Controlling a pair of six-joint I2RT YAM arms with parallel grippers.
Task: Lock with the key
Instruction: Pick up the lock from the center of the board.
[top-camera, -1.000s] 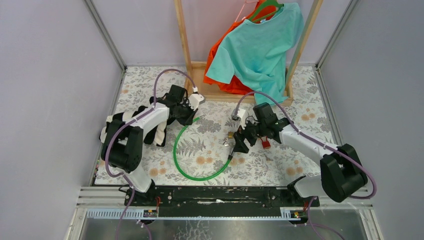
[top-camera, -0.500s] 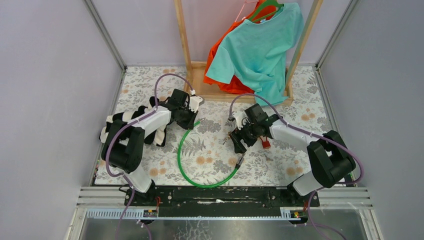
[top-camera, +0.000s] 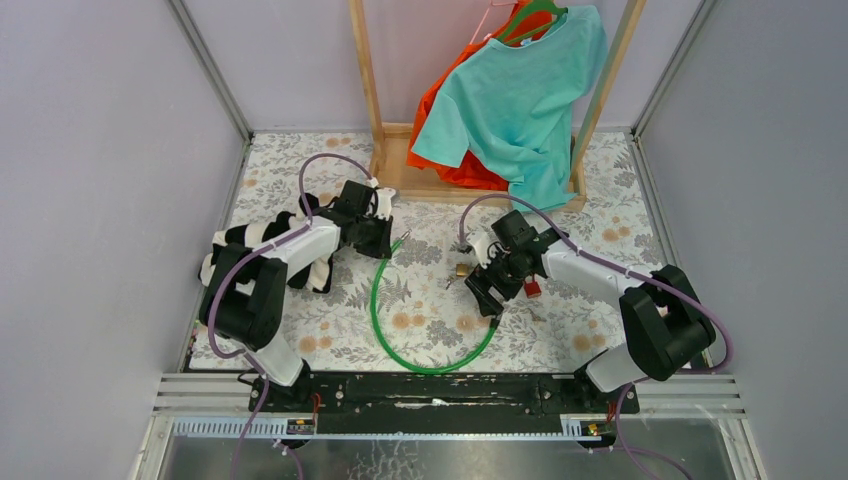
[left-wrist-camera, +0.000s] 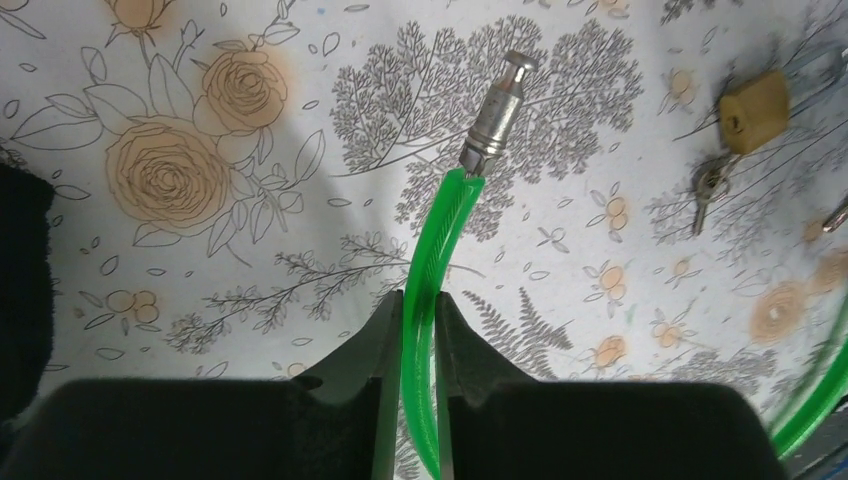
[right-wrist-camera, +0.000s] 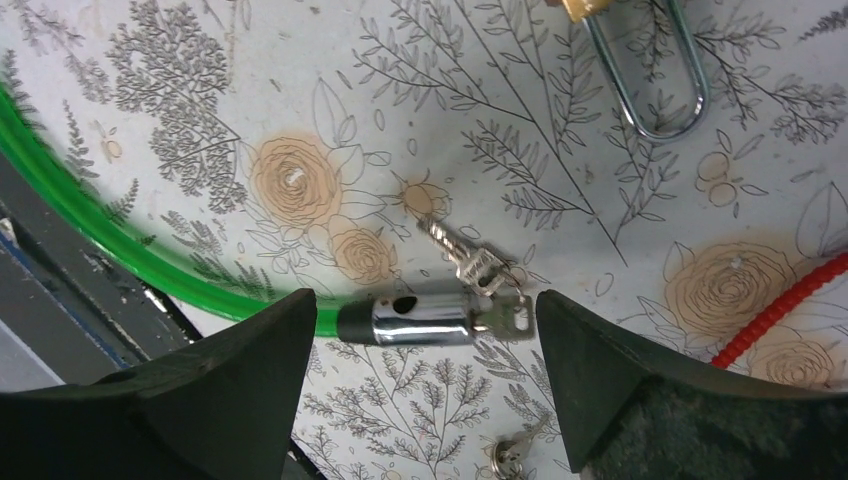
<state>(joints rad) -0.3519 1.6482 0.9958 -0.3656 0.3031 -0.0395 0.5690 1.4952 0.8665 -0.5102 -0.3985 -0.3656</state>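
A green cable lock lies in a loop on the flowered table. My left gripper is shut on the cable just behind its bare metal pin end; in the top view this gripper sits at the loop's far left end. The chrome lock barrel at the cable's other end lies flat, with a key in its right end and more keys hanging from it. My right gripper is open, one finger on each side of the barrel and clear of it; in the top view the right gripper is above that end.
A brass padlock with a long shackle lies left of the right arm, with loose keys by it. A red coiled cable and a small key lie close by. A clothes rack with shirts stands behind. A striped cloth lies under the left arm.
The cable loop has swung to the right and its barrel end has moved rightward. My right gripper has shifted over that end and stays open. The left gripper keeps its grip.
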